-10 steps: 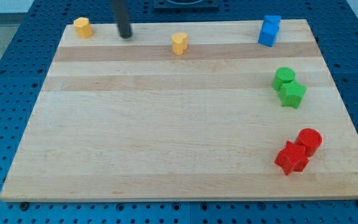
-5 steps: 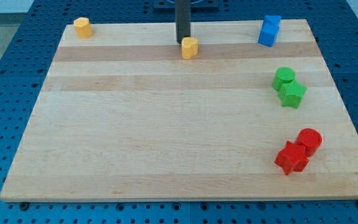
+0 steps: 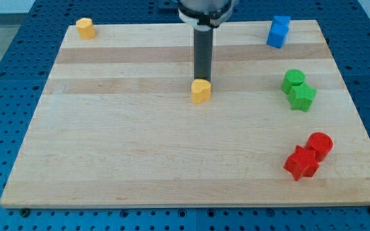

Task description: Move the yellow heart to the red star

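Observation:
The yellow heart (image 3: 200, 92) lies near the middle of the wooden board (image 3: 140, 154). My tip (image 3: 202, 79) stands right behind it, on its top side, touching or nearly touching it. The red star (image 3: 300, 162) lies at the view's lower right, touching a red cylinder (image 3: 320, 145) just above and to its right. The heart is well to the left of the red star and higher in the view.
A second yellow block (image 3: 85, 28) sits at the top left corner. A blue block (image 3: 278, 31) sits at the top right. A green cylinder (image 3: 293, 80) and a green star (image 3: 302, 97) touch each other at the right edge.
My tip moved from the top left rightward, met the yellow heart near the top edge, and has pushed it down the view toward the board's middle.

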